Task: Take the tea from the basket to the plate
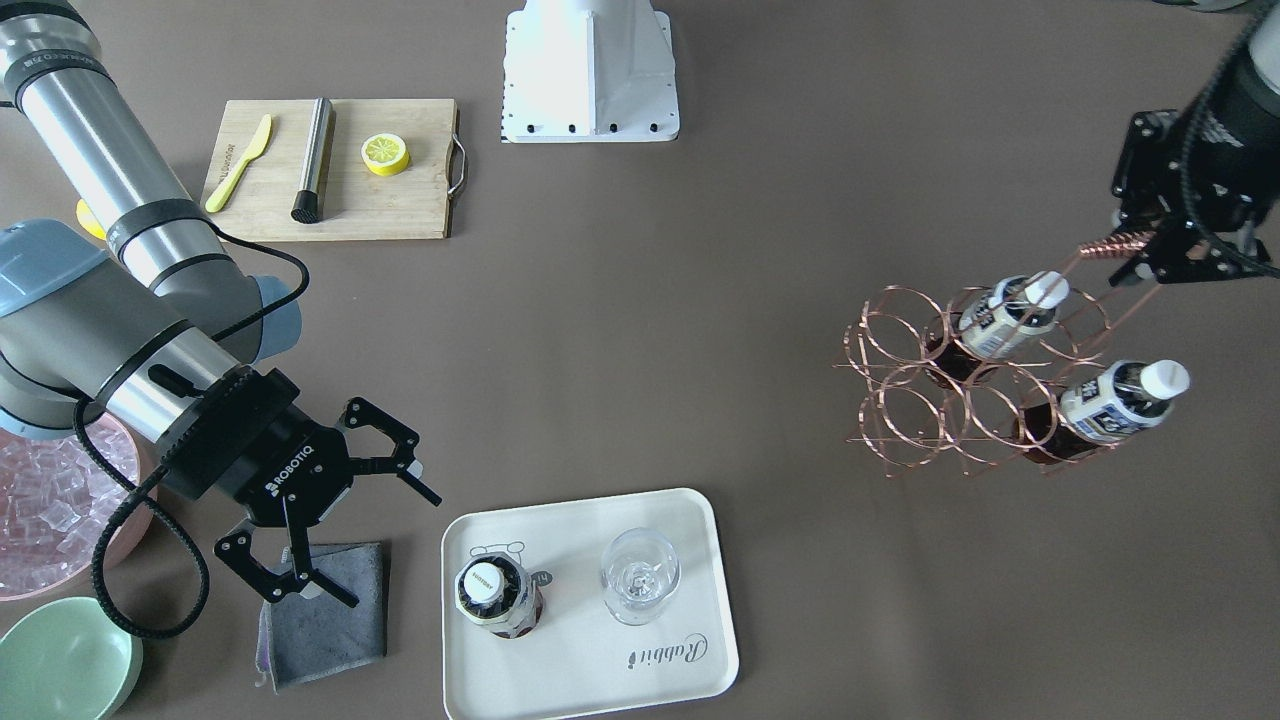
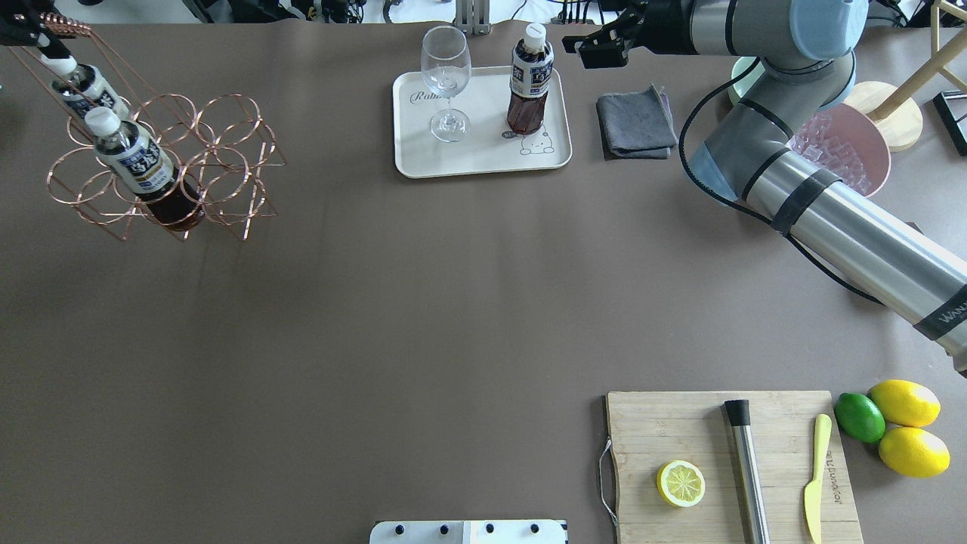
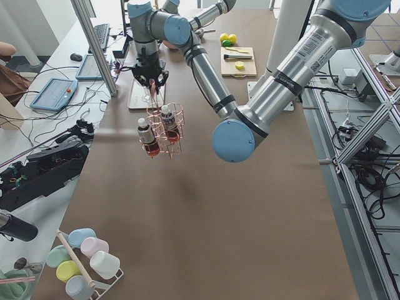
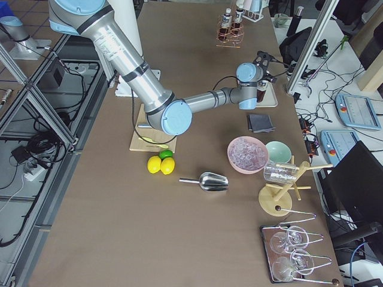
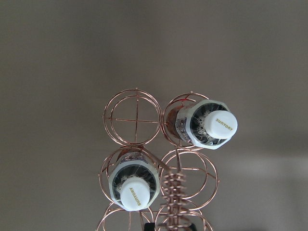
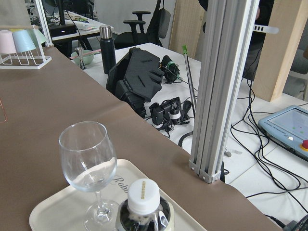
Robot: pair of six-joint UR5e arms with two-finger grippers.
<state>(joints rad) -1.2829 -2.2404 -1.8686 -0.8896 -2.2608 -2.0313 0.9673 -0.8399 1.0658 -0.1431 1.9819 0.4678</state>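
The tea (image 1: pixel 497 598) stands upright on the cream plate (image 1: pixel 600 670), next to a wine glass (image 1: pixel 640 575). It also shows in the overhead view (image 2: pixel 530 83) and the right wrist view (image 6: pixel 143 196). My right gripper (image 1: pixel 395 550) is open and empty, a little to the side of the plate, over a grey cloth. My left gripper (image 1: pixel 1150 250) is shut on the coiled handle (image 1: pixel 1115 243) of the copper wire basket (image 1: pixel 975 380) and holds it level above the table. Two similar bottles (image 1: pixel 1005 320) (image 1: pixel 1110 400) sit in its cells, seen from above in the left wrist view (image 5: pixel 204 125).
A grey cloth (image 1: pixel 330 610) lies beside the plate. A pink bowl of ice (image 1: pixel 40 510) and a mint-green bowl (image 1: pixel 60 665) stand beyond it. A wooden cutting board (image 1: pixel 350 200) carries a lemon half, a knife and a muddler. Lemons and a lime (image 2: pixel 899 423) lie beside it.
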